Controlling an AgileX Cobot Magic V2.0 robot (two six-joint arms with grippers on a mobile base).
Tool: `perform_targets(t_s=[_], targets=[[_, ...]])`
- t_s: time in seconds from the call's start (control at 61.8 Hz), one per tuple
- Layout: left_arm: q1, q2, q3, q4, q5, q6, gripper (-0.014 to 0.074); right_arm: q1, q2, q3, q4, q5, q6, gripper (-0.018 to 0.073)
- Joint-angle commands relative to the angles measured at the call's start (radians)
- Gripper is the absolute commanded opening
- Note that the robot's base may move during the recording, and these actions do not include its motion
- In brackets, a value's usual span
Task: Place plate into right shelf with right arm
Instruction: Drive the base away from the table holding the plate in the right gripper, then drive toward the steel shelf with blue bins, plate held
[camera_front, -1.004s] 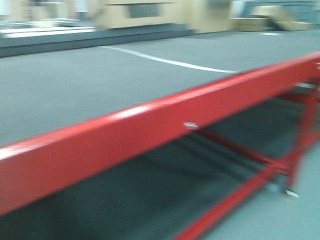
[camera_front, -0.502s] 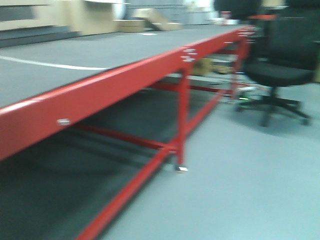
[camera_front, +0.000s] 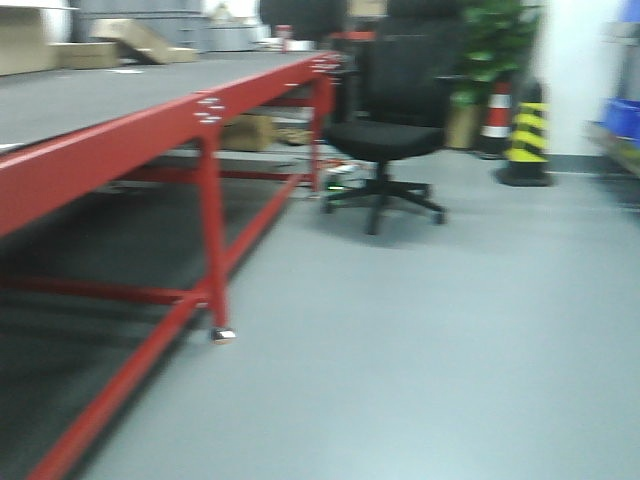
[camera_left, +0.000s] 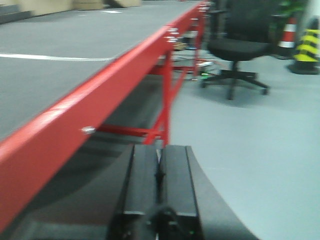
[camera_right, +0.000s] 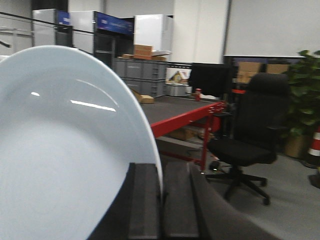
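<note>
Grey floor (camera_front: 450, 330): runs alongside the long edge of the table and under it.

Red-framed table (camera_front: 100, 155): its long red edge crosses the left of the front view. A dark mat (camera_front: 90, 95) covers the top up to that edge. One leg (camera_front: 213, 240) stands under the long edge. The far corner lies close to the office chair.

Office chair (camera_front: 385, 140): black, on a star base, standing on the floor just off the table's far corner. A potted plant (camera_front: 495, 45) stands behind it.

Plate (camera_right: 65, 150): white and glossy, held up on edge in the right gripper (camera_right: 161, 175), filling the left of the right wrist view. It is off the table. The table's red edge shows beyond its rim, well apart from it.

Right gripper: jaws clamped on the plate's rim, one dark finger (camera_right: 144, 200) on each face.

Left gripper (camera_left: 159, 150): jaws pressed together with nothing between them, hanging beside the table's long edge.

Blue bins (camera_front: 625, 118): at the right border of the front view, too blurred to tell what carries them.

Yellow-and-black post (camera_front: 527, 135) and red-and-white cone (camera_front: 497, 115): on the floor to the right of the chair, by the wall.
</note>
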Motion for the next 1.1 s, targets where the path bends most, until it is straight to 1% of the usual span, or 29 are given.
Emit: perform_targets(t_s=[0.0,0.308,0.534,1.085], targets=[[0.001,-0.011,0.008,-0.006,-0.084,-0.003,-0.0047,-0.004,0.011,-0.030,-0.013,-0.093,-0.005,0.0037],[0.001,-0.011,0.008,-0.006,-0.084,-0.003,-0.0047,-0.004,0.011,-0.030,-0.013,-0.093,-0.005,0.0037],[-0.041,-0.009,0.008,-0.006,-0.084,-0.003,-0.0047,-0.004,0.012,-0.030,-0.013,-0.091,-0.005,0.0037],[-0.041,-0.009,0.008,-0.006,-0.084,-0.003,-0.0047,-0.004,0.011,-0.030,-0.013,-0.093,-0.005,0.0037]])
